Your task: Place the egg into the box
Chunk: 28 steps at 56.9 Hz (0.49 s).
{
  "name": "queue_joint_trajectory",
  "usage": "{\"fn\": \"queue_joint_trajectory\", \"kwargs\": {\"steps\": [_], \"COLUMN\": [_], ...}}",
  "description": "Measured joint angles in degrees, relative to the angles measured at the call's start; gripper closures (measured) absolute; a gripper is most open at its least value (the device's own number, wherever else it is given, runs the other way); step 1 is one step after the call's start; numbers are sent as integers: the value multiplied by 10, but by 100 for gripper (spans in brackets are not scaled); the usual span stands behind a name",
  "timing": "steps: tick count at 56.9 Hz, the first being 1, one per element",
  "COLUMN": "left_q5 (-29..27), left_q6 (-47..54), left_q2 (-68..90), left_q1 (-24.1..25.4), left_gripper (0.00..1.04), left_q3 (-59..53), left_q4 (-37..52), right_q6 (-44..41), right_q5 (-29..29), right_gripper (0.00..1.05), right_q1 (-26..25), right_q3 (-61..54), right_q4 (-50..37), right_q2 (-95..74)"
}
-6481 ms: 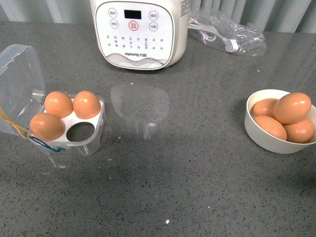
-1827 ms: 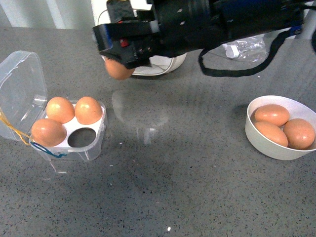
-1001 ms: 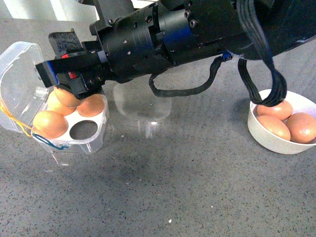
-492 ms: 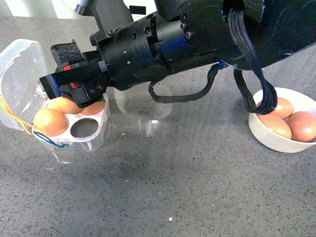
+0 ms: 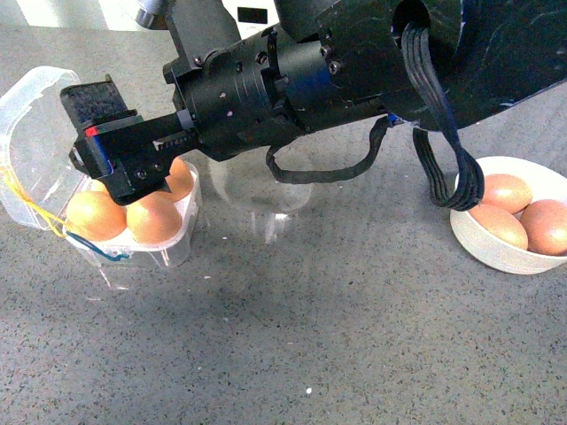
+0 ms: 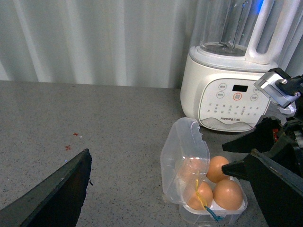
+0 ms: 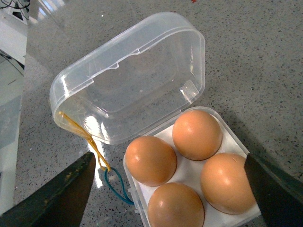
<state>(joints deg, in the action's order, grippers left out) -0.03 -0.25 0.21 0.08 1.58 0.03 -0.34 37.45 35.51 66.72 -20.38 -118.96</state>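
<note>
Both wrist views show box [image 7: 142, 61] full.

Black right arm [image 5: 292, 80], ribbed black cables [image 5: 443, 133], blue accents; tool [image 5: 120, 146] bears perhaps a red mark.

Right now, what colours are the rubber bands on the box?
One yellow band, one blue band; clearest in the right wrist view.

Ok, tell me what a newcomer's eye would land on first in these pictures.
The bulky black right arm fills the upper front view, reaching over to the left with its jaws spread above the clear box. That box, lid open, has every cell filled, and the egg sits in its near-right cell beneath the jaws. At the far right, a white bowl holds more brown eggs.
</note>
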Motion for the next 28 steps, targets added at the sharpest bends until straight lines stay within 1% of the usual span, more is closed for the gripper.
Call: {"fn": "queue_joint_trajectory", "kwargs": {"steps": [1,3,6,14,19,25,28], "left_q5": [0,0,0,0,0,0,0], "left_q6": [0,0,0,0,0,0,0], "left_q2": [0,0,0,0,0,0,0], "left_q1": [0,0,0,0,0,0,0], "left_gripper": [7,7,7,7,7,7,7], "left_q3": [0,0,0,0,0,0,0], "left_q4": [0,0,0,0,0,0,0], "right_q6": [1,3,7,33,53,82,88], "right_q5": [-1,-1,-1,-18,-55,-136,-144], "right_gripper": [7,5,8,7,7,7,7], "right_q1": [-1,-2,-6,-21,-36,-55,-61], "right_q3": [-4,-10,-24,-72,-104,-141,-146], "right_q4": [-2,-7,-17,-70,-106,-131,-132], "right_q2": [2,7,19,81,126,172,176]}}
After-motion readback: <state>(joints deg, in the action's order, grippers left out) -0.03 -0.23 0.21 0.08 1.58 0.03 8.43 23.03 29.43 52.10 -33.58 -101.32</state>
